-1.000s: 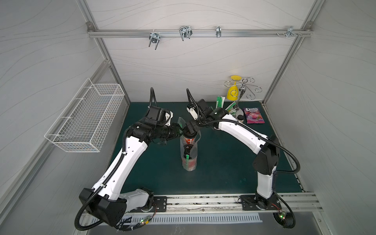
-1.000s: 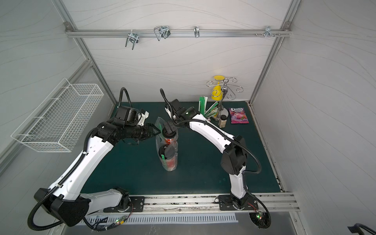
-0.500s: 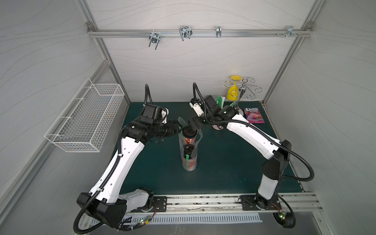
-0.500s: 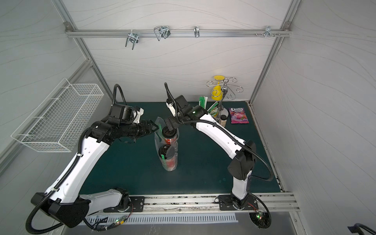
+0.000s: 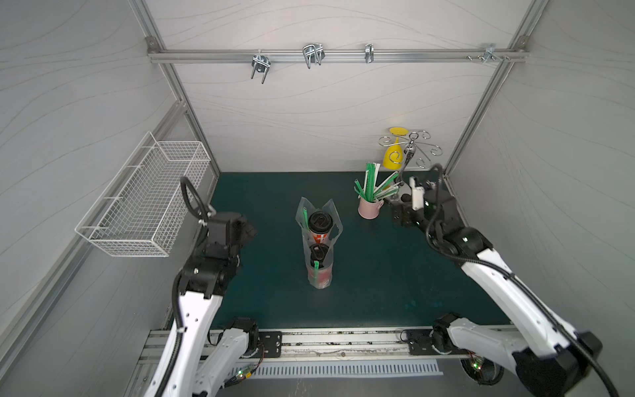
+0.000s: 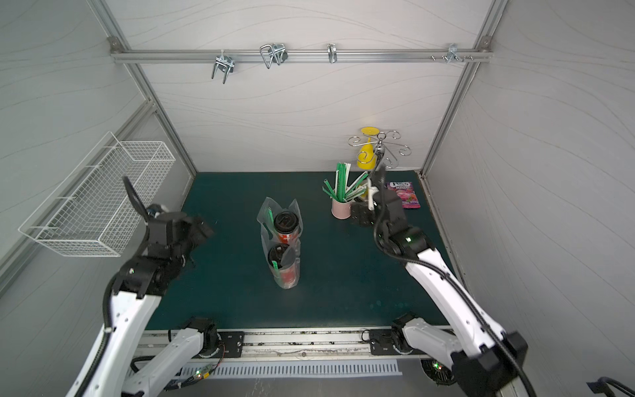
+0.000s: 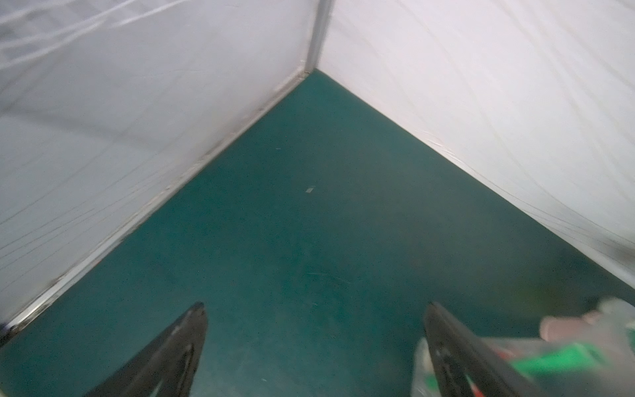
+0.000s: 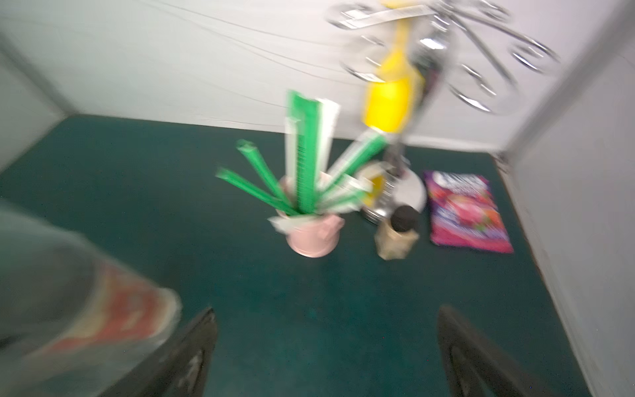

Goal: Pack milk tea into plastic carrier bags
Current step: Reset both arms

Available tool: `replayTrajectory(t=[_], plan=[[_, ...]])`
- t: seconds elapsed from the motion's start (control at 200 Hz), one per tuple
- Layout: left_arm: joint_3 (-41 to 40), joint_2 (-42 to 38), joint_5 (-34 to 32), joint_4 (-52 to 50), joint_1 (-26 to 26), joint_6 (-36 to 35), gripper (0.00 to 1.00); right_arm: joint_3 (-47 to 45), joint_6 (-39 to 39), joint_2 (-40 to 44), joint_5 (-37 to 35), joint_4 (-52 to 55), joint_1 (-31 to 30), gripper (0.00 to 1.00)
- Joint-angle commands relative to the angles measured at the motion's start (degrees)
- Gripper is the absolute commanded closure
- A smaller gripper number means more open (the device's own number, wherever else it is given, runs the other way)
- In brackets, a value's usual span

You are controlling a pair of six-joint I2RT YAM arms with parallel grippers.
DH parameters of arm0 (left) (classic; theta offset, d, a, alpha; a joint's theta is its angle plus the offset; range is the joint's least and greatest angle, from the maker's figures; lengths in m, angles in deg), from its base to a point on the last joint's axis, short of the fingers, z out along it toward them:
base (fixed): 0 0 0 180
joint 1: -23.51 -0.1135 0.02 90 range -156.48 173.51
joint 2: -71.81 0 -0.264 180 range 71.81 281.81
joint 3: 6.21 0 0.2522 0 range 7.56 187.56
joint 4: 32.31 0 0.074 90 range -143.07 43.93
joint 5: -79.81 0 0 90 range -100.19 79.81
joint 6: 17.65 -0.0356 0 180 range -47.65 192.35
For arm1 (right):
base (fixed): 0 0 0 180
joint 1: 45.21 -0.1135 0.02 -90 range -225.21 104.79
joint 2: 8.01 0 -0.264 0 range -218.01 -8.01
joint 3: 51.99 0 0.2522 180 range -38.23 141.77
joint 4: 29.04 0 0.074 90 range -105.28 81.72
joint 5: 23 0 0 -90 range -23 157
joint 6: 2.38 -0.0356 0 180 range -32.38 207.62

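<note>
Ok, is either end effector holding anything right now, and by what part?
Nothing is held. The left end effector and the right end effector are both open and empty, each well apart from the bag, which stands on its own.

Two milk tea cups (image 5: 320,223) (one behind the other), inside clear plastic bag (image 5: 332,211), pink straw mug (image 5: 370,209) nearby
</note>
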Motion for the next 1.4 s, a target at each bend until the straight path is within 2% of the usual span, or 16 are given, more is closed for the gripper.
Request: replayTrajectory(t=[0.0, 0.1, 0.19, 0.255, 0.315, 0.355, 0.415, 0.46, 0.495, 0.53, 0.695, 0.74, 0.83, 0.925, 0.985, 1.396], plan=[[-17.74, -6.75, -9.83, 27.39, -0.75, -8.04, 0.01, -18.70, -0.42, 4.85, 0.39, -24.42, 8.77, 0.01], [-32.10, -7.87, -2.65, 50.14, -0.75, -16.50, 0.01, -29.55, 5.16, -1.07, 2.99, -42.19, 12.47, 0.01], [-37.59, 2.36, -3.70, 62.26, -1.28, -20.13, 0.01, -27.69, 7.44, -13.84, 2.87, -46.36, 12.74, 0.01], [-36.42, 14.63, 0.38, 67.44, -3.61, -22.59, 0.01, -28.55, 7.21, -23.42, 4.06, -56.80, 13.09, 0.01], [-32.16, 25.97, 10.08, 69.88, -8.82, -22.60, 0.01, -28.05, 9.55, -26.53, 8.48, -59.62, 13.82, 0.01], [-26.36, 30.41, 17.99, 61.14, -11.05, -22.81, 0.01, -27.64, 8.45, -29.94, 12.68, -61.85, 15.62, 0.01], [-24.46, 35.06, 20.72, 65.72, -11.43, -25.84, 0.01, -28.39, 7.35, -37.01, 15.26, -71.59, 17.55, 0.01], [-25.03, 36.80, 23.30, 72.56, -11.45, -28.75, 0.01, -27.25, 7.42, -33.17, 16.90, -61.86, 17.81, 0.01], [-25.82, 38.11, 25.47, 76.73, -11.93, -29.55, 0.01, -27.93, 7.87, -34.38, 19.85, -66.52, 18.44, 0.01], [-24.20, 38.79, 26.63, 74.28, -12.34, -29.30, 0.01, -29.34, 7.93, -35.82, 20.45, -71.28, 18.54, 0.01], [-25.69, 38.01, 32.46, 76.29, -12.35, -30.18, 0.01, -25.58, 7.41, -34.41, 16.37, -61.17, 17.71, 0.01], [-28.29, 38.19, 33.01, 81.77, -12.73, -27.46, 0.01, -26.24, 7.83, -35.49, 15.71, -64.32, 17.45, 0.01], [-34.51, 48.59, 35.21, 106.75, -13.32, -26.87, 0.01, -25.99, 7.64, -34.78, 15.68, -62.75, 17.41, 0.01], [-27.48, 46.63, 35.96, 89.26, -12.44, -28.89, 0.01, -25.82, 7.62, -34.65, 15.71, -62.22, 17.36, 0.01], [-26.49, 48.62, 30.24, 90.54, -9.85, -30.12, 0.01, -25.84, 7.62, -34.61, 15.64, -62.16, 17.38, 0.01], [-26.65, 47.95, 30.28, 89.67, -9.81, -30.04, 0.01, -25.39, 8.13, -34.86, 19.02, -61.48, 17.97, 0.01]])
